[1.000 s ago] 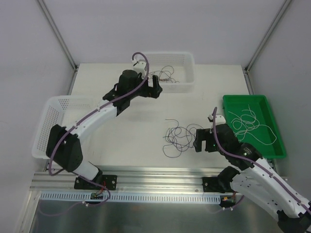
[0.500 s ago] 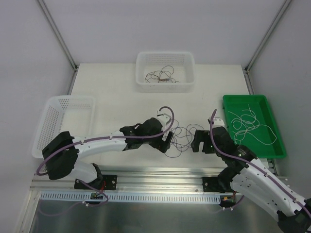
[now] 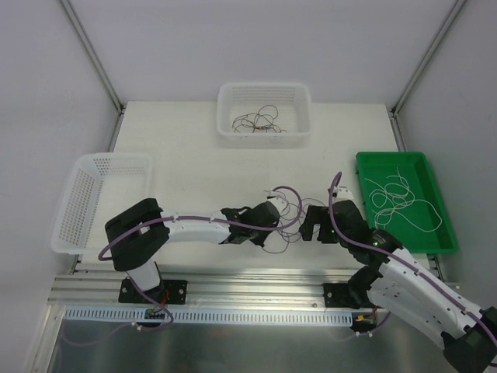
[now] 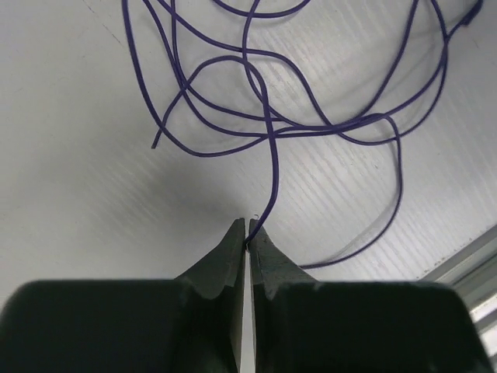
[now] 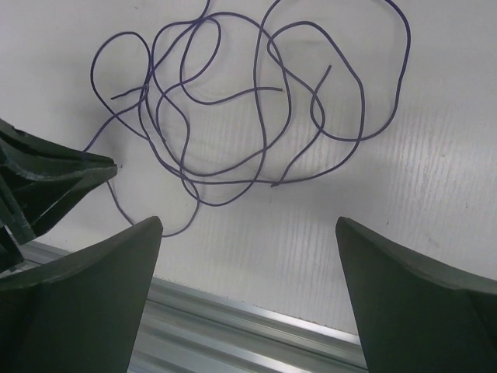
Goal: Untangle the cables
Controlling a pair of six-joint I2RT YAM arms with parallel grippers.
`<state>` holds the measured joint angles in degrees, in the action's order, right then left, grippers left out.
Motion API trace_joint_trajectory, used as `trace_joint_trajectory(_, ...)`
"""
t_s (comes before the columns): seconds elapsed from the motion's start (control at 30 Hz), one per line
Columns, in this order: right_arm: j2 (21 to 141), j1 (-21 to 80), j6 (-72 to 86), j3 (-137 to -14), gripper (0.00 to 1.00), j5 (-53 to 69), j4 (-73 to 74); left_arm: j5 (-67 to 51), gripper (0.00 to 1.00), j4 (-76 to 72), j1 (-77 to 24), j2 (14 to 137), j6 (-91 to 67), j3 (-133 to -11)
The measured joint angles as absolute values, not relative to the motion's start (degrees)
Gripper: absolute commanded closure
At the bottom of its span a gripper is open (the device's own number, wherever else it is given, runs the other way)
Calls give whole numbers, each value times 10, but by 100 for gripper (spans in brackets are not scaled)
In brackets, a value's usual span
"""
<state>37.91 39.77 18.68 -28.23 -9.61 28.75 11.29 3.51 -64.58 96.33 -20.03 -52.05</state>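
A tangle of thin purple cables lies on the white table near its front edge, between my two grippers. In the left wrist view the loops spread out ahead, and one strand runs down into my left gripper, which is shut on that strand partway along. My left gripper sits low at the tangle's left side. My right gripper stands at the tangle's right side. In the right wrist view it is wide open with nothing between its fingers, the loops lying beyond them.
A white basket at the back holds more dark cables. The green tray on the right holds white cables. Another white basket stands at the left. The aluminium rail runs just in front of the tangle.
My left arm swung from the back basket down to the tangle at the front and shut on a purple cable partway along. My right gripper edged slightly left and stayed open.
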Motion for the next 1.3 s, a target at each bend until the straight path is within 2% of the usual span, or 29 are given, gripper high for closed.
trace_joint_trajectory(0.13,419,398,186,-279,0,-97,255,120,100,53,-653,921,-198,-519)
trace_joint_trajectory(0.37,562,397,184,-279,2,-99,185,158,100,161,-651,760,-183,-554)
trace_joint_trajectory(0.47,618,394,184,-280,13,-102,159,174,100,225,-636,709,-170,-606)
trace_joint_trajectory(0.57,670,389,181,-291,31,-112,149,183,100,285,-576,672,-156,-670)
trace_joint_trajectory(0.6,680,388,182,-295,42,-114,144,187,100,298,-555,663,-153,-684)
trace_joint_trajectory(0.67,691,385,181,-299,53,-123,141,195,100,328,-498,642,-141,-717)
trace_joint_trajectory(0.7,694,383,182,-300,65,-128,140,202,100,341,-475,632,-135,-730)
trace_joint_trajectory(0.8,700,378,185,-300,82,-144,140,209,100,377,-428,607,-116,-772)
trace_joint_trajectory(1.1,687,374,194,-300,80,-159,166,229,100,434,-307,600,-58,-922)
trace_joint_trajectory(1.17,676,374,193,-300,73,-157,175,230,100,438,-294,609,-52,-959)
trace_joint_trajectory(1.2,670,375,190,-300,59,-153,174,224,100,439,-292,613,-51,-974)
trace_joint_trajectory(1.27,659,380,182,-300,44,-139,164,208,100,439,-292,618,-51,-993)
trace_joint_trajectory(1.3,656,384,178,-301,41,-131,157,196,100,439,-292,619,-51,-998)
